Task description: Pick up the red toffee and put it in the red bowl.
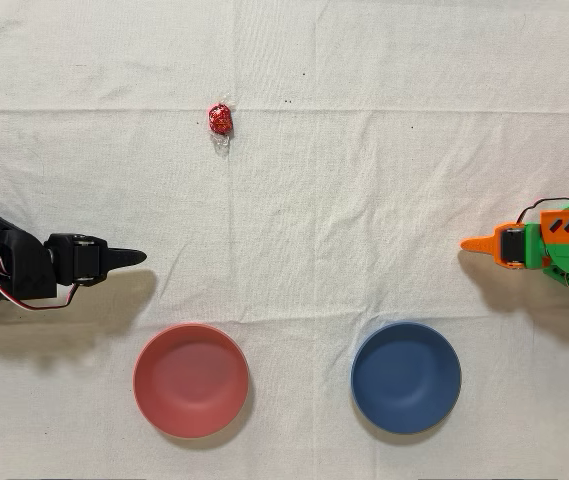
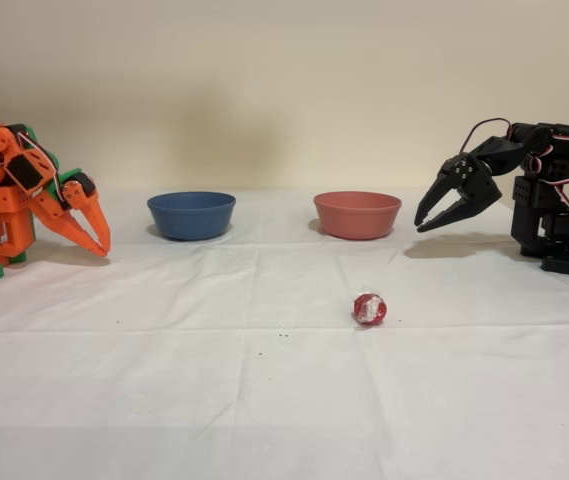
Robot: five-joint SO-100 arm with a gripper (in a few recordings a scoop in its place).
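The red toffee (image 1: 220,119) (image 2: 369,308) lies alone on the white cloth, a tiny ball of shiny red foil. In the overhead view it sits well above and to the right of my black gripper (image 1: 140,257). The red bowl (image 1: 191,380) (image 2: 357,215) stands upright with nothing in it, just below and to the right of the gripper in the overhead view. In the fixed view my gripper (image 2: 422,226) hovers above the cloth to the right of the red bowl, tips pointing down and left. Its fingers are shut with nothing between them.
A dark blue bowl (image 1: 405,377) (image 2: 191,215) of the same size stands beside the red one. The idle orange arm (image 1: 544,245) (image 2: 24,190) rests at the opposite side of the table. White creased cloth (image 1: 364,200) covers the table.
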